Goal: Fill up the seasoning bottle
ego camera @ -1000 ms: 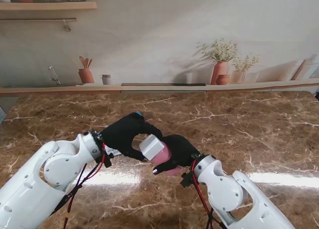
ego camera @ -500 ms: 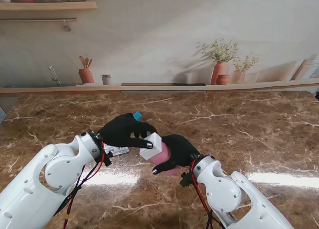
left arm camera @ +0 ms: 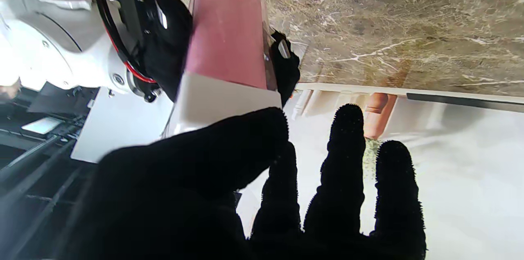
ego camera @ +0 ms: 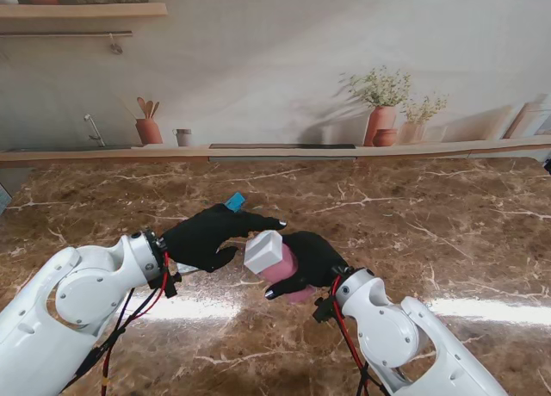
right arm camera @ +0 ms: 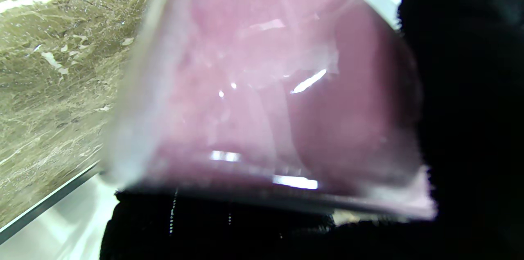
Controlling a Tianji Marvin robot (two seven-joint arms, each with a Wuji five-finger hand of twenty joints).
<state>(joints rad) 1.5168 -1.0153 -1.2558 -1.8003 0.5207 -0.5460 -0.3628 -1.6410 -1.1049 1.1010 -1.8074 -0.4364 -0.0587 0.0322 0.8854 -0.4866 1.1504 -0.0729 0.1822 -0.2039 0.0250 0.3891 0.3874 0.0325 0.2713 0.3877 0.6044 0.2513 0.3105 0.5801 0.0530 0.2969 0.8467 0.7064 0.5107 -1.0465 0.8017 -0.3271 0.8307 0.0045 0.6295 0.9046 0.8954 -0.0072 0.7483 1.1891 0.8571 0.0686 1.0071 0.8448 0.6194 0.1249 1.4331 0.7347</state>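
Seasoning bottle [ego camera: 274, 260] in right hand [ego camera: 312, 256]; lid seemingly on

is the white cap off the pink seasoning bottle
No, the white cap sits on the pink seasoning bottle, which the right hand holds above the table.

We see a brown marble table [ego camera: 413, 232] with pale veins and a glossy sheen, bright glare patches showing nearer to us. A pale raised ledge [ego camera: 284, 152] runs along its far edge. We can make out potted plants and a small cup resting on the ledge.
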